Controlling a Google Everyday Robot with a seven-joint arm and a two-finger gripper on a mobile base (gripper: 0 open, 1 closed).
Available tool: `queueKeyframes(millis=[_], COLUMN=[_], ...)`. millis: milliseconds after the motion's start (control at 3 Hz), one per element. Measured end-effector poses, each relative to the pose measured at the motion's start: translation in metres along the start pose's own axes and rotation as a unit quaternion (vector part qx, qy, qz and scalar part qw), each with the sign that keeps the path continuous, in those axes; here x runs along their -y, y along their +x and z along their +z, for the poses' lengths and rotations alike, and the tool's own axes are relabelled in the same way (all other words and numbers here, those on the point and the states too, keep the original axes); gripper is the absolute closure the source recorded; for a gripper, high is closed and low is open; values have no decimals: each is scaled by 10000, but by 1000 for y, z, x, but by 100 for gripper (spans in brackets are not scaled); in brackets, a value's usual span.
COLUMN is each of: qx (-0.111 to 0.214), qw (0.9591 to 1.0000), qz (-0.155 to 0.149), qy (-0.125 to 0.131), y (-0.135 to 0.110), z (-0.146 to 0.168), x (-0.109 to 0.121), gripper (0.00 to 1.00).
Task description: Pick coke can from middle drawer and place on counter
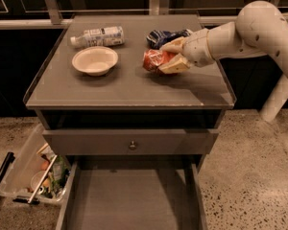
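Note:
The coke can [152, 60], red and dented, is on its side at the right middle of the counter [110, 87], low over or on its surface; I cannot tell which. My gripper [172, 57] reaches in from the right on the white arm and is shut on the can, with one finger above it and one below. The middle drawer [129, 200] is pulled out at the bottom of the view, and its grey floor is bare.
A clear plastic bottle [98, 36] lies at the counter's back left, with a white bowl [94, 60] in front of it. A blue-and-white snack bag [164, 36] lies just behind the can. A closed drawer front with a knob [132, 144] sits above the open drawer. A plastic bin of items [36, 169] stands on the floor to the left.

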State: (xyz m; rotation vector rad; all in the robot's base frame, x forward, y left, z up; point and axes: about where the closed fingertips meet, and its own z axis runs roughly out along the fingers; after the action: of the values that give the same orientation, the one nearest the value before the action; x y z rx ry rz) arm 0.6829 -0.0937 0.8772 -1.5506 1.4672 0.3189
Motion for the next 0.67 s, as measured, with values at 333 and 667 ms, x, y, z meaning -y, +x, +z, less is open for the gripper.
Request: queueKeyframes(millis=[333, 667], qx=[-4, -4], qw=[10000, 10000], qz=[1, 1], qy=[0, 0], y=[0, 0], z=[0, 0], x=[0, 0], gripper=[81, 58])
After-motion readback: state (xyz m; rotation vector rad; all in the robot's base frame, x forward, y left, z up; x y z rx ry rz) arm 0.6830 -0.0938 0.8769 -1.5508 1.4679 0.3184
